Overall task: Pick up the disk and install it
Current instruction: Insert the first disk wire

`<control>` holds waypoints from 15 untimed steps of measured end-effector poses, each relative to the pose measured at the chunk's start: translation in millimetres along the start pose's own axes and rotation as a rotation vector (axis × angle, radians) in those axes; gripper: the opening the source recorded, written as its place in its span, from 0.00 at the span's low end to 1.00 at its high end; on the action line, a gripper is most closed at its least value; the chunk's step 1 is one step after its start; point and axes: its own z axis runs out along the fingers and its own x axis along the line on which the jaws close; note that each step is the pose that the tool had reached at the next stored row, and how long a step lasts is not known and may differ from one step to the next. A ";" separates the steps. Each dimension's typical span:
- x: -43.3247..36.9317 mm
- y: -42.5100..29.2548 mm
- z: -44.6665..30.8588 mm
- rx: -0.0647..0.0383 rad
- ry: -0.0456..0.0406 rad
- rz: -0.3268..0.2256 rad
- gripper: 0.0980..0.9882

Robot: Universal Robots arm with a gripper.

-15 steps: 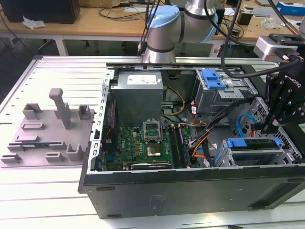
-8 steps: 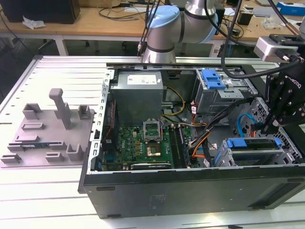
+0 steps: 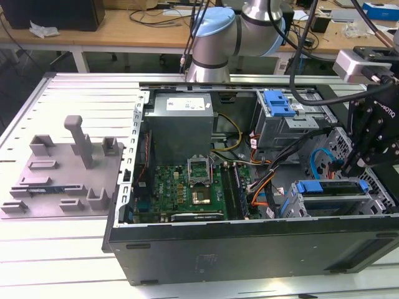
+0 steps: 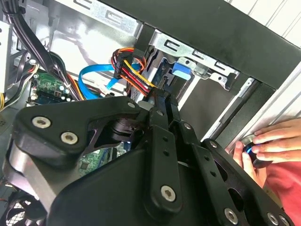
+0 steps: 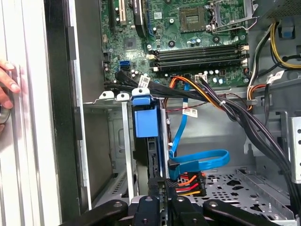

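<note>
The disk (image 3: 327, 198), silver with a bright blue carrier frame, sits in the grey drive cage (image 3: 374, 196) at the case's near corner on the exterior view's right. In the first wrist view the disk (image 5: 145, 120) stands edge-on between the cage's metal rails. My black gripper (image 3: 344, 167) hangs just above the disk's cable end, its fingers drawn together with nothing between them. In both wrist views the gripper (image 5: 161, 188) (image 4: 162, 96) points along the slot towards the blue frame. Whether its tips touch the disk I cannot tell.
A blue data cable (image 5: 197, 162) and an orange-red power plug (image 5: 188, 181) lie beside the fingers. A second cage with a blue latch (image 3: 278, 103) stands further back. A person's hand (image 4: 273, 146) rests outside the case wall. The grey stand (image 3: 62, 168) sits on the exterior view's left.
</note>
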 end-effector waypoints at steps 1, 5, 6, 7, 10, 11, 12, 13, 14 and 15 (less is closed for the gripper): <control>1.3 0.0 0.1 0.000 -0.0050 0.000 0.07; 5.9 0.8 0.4 0.003 -0.0179 0.000 0.07; 6.1 1.1 0.3 0.004 -0.0193 0.000 0.07; 6.2 1.4 0.4 0.005 -0.0209 0.000 0.07; 6.8 1.9 0.5 0.006 -0.0255 0.000 0.07; 7.0 2.1 0.5 0.007 -0.0272 0.000 0.07; 7.2 2.1 0.5 0.007 -0.0284 -0.001 0.07; 7.5 2.0 0.6 0.008 -0.0296 -0.004 0.07; 7.6 2.0 0.6 0.009 -0.0301 -0.009 0.07; 7.6 2.1 0.6 0.010 -0.0301 -0.015 0.07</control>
